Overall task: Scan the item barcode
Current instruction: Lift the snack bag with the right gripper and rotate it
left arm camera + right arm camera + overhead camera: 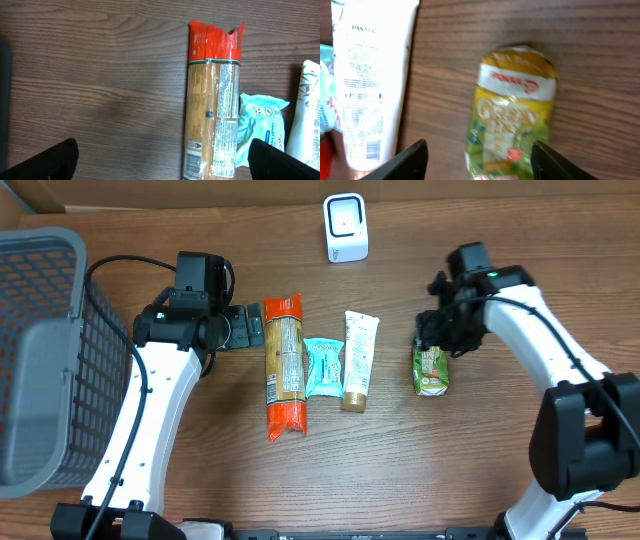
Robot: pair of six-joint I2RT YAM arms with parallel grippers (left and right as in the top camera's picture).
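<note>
A wooden counter [480, 480] carries a row of groceries between two robot arms, with a grey mesh basket [40, 250] at the far left in which nothing can be seen. The longest item, a pack of spaghetti [284, 365] with red ends, lies just beside the left hand [248, 328], whose fingers are spread as wide as they go over bare wood and hold nothing. Next comes a teal packet of wipes, touching both the spaghetti and a white tube [359, 360] of cream beyond it. The green-and-yellow pouch [431, 372] lies flat and apart at the right of the row, label up. The right hand [437, 340] hovers over its upper end, fingers parted to either side and not closed on it. The pouch looks light, soft and glossy, likely to crumple or slip under a hard squeeze, so a gentle pinch across its narrow sides near the middle seems safest. No barcode shows on its upper face. The small white scanner [346, 228] stands at the counter's far edge, well apart from the pouch.
</note>
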